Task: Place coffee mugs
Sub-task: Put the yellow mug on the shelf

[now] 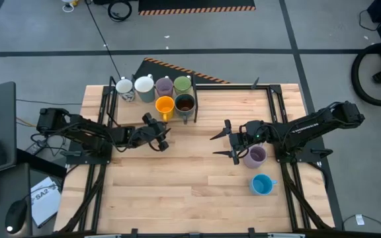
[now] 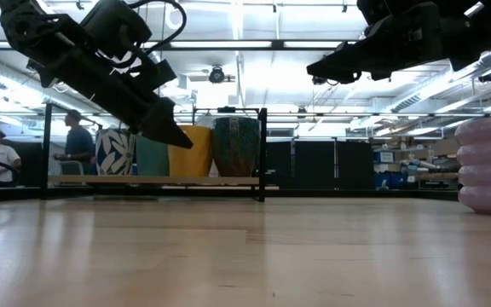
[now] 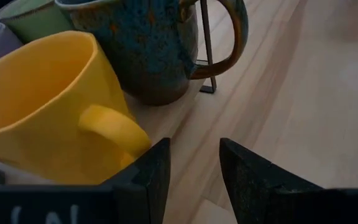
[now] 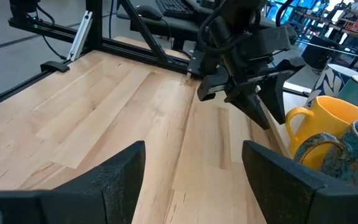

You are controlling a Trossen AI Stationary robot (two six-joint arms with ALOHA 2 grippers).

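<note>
While glossy, the orange mug has a looped handle.

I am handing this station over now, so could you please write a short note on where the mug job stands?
Left gripper: empty, fingers apart, just beside the orange mug.
Right gripper: open, empty, at mid-table by the lilac mug.
Grouped at the far edge: a white mug with a blue pattern, a teal mug, a second lilac mug, green mug, orange mug, mottled blue-teal mug.
Left to place: the lilac mug by the right gripper and the blue mug.
</note>
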